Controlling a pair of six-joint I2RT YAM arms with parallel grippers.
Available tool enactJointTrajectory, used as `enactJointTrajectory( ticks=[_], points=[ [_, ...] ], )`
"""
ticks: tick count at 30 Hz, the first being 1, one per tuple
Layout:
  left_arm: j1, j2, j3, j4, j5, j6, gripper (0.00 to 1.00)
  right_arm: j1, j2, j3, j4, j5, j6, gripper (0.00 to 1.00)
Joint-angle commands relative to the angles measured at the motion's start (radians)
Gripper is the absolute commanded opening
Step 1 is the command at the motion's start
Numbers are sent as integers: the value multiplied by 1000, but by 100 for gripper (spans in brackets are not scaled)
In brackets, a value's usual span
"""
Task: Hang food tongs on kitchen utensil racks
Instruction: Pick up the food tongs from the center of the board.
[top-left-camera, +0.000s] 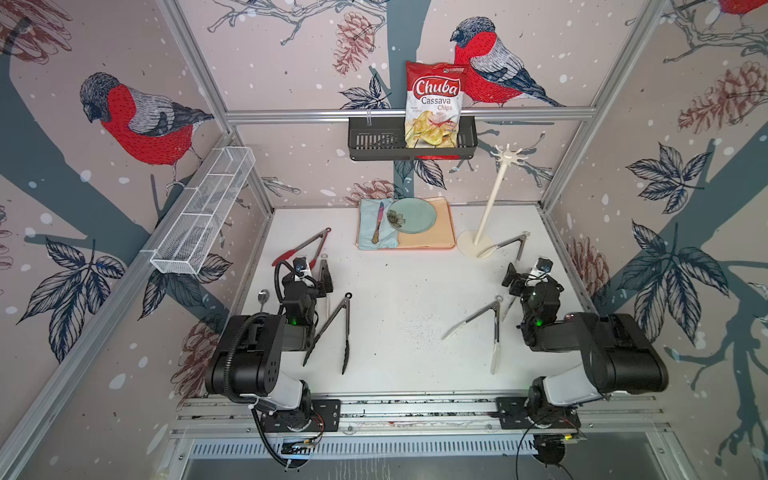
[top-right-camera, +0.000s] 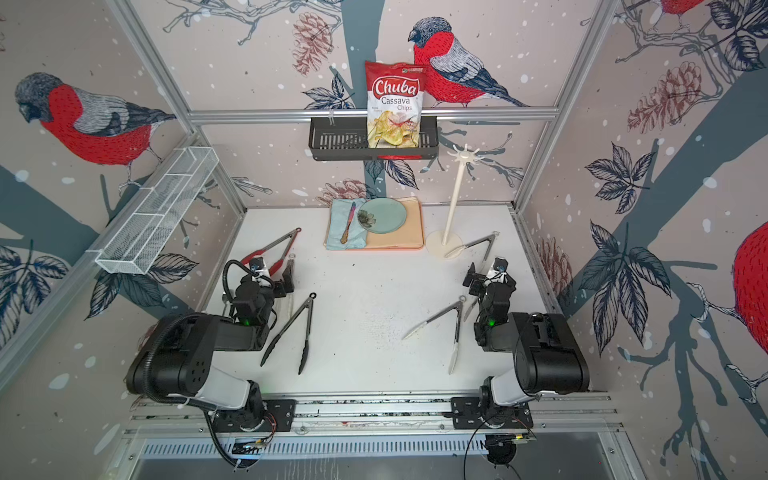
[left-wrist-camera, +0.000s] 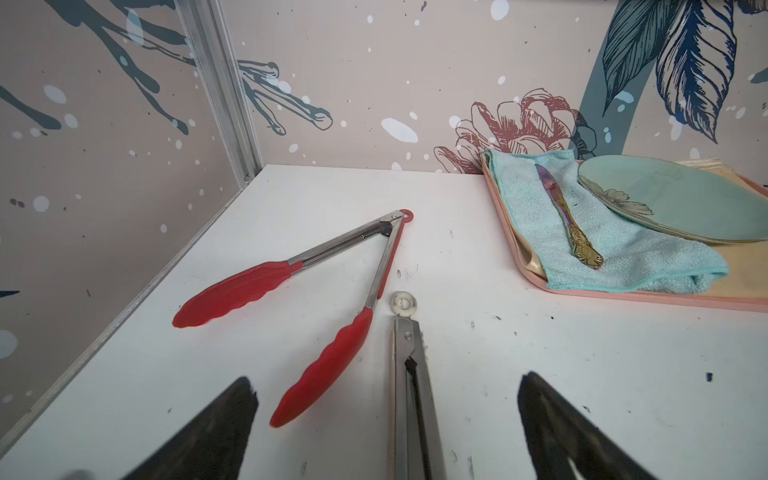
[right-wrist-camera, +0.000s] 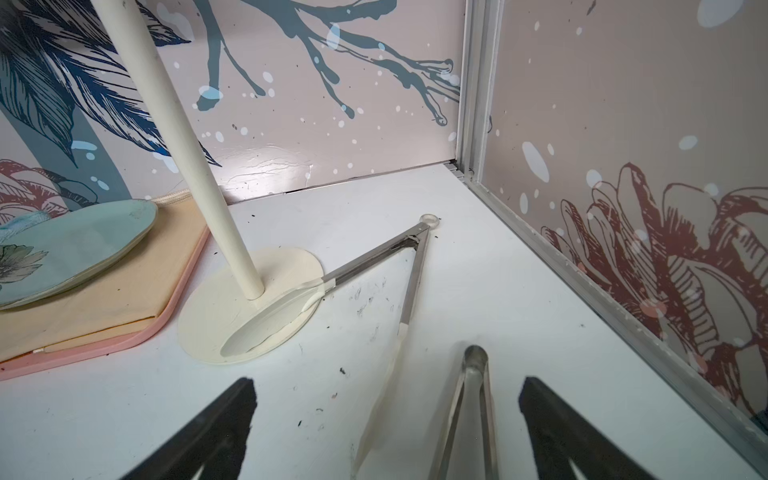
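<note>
The cream utensil rack (top-left-camera: 492, 199) stands at the back right, its hooks bare. Red-tipped tongs (top-left-camera: 305, 249) and black-tipped tongs (top-left-camera: 336, 328) lie on the left. White-tipped tongs (top-left-camera: 505, 245) rest one tip on the rack's base (right-wrist-camera: 232, 332), and another white-tipped pair (top-left-camera: 484, 322) lies centre right. My left gripper (left-wrist-camera: 388, 382) is open, low over closed steel tongs (left-wrist-camera: 409, 374) with a white loop, beside the red pair (left-wrist-camera: 332, 291). My right gripper (right-wrist-camera: 387, 384) is open, with bare steel tongs (right-wrist-camera: 469, 411) lying between its fingers, untouched.
A pink tray (top-left-camera: 444, 243) at the back holds a blue cloth, a butter knife (top-left-camera: 378, 222) and a green plate (top-left-camera: 413, 214). A black slotted basket (top-left-camera: 374, 143) with a chip bag hangs on the back wall. A white mesh basket (top-left-camera: 203, 212) hangs left. A spoon (top-left-camera: 263, 296) lies by the left arm.
</note>
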Motion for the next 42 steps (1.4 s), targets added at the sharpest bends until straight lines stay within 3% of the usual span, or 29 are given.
enactJointTrajectory(
  ticks=[1,37,38,42],
  points=[
    [0,-1,0,27,-3,10,97,1,-1,3,24,7,-2,100],
    [1,-6,-1,34,-10,6,97,1,-7,2,30,23,5,100],
    [-1,-15,12,19,-32,-3,97,3,-24,10,5,57,15,100],
    [-6,-147,156,-348,7,15,97,28,-175,99,-272,134,24,100]
  ],
)
